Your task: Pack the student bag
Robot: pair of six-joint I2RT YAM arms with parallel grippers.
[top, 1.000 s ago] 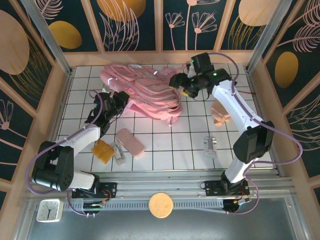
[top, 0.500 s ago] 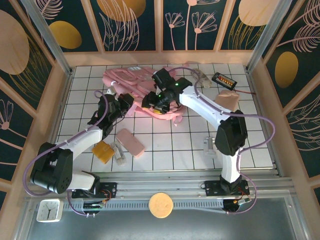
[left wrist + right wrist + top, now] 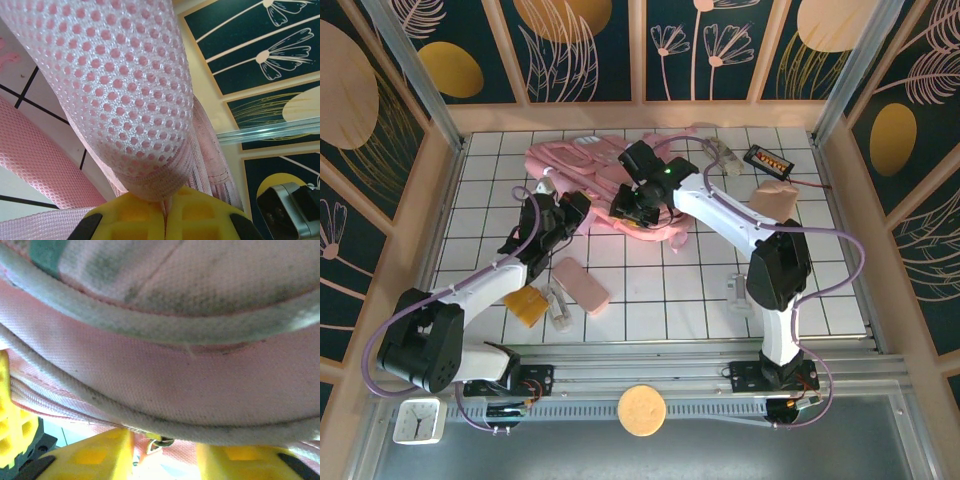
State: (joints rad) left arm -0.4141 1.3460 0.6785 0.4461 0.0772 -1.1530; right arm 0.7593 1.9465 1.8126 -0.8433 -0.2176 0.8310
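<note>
Top external, left to right. One white clock (image 3: 419, 420) sits off the table (image 3: 820, 300), at the near-left corner. On the gridded top there is one flat orange packet (image 3: 525, 302). One small pale item (image 3: 558, 303) touches it, too small to identify. One flat pink pencil case (image 3: 581, 285) lies just beside that.

Left gripper (image 3: 573, 208) is at the near-left edge of the student bag (image 3: 582, 158). There is one bag, lying flat at far centre-left, with its straps heaped toward the middle. Right gripper (image 3: 632, 206) is down on the bag's right half, its arm reaching in across the table.

One round tan disc (image 3: 641, 410) sits on the near rail at centre. To the right there is one small white part (image 3: 738, 290) on the grid. Further right, one beige pouch (image 3: 772, 202) lies well apart from the bag. One black device with an orange strip (image 3: 767, 160) sits at far right.

Left wrist: the left gripper (image 3: 165, 204) has two yellow fingers (image 3: 135, 212), closed tight together. They are clenched on a mesh strap of the student bag (image 3: 125, 100).

Right wrist: the right gripper (image 3: 162, 452) has two yellow fingers (image 3: 95, 455) standing apart. The piped edge of the student bag (image 3: 175, 380) and one small metal zip pull (image 3: 158, 443) sit in the gap. The fingers don't pinch anything yet.
</note>
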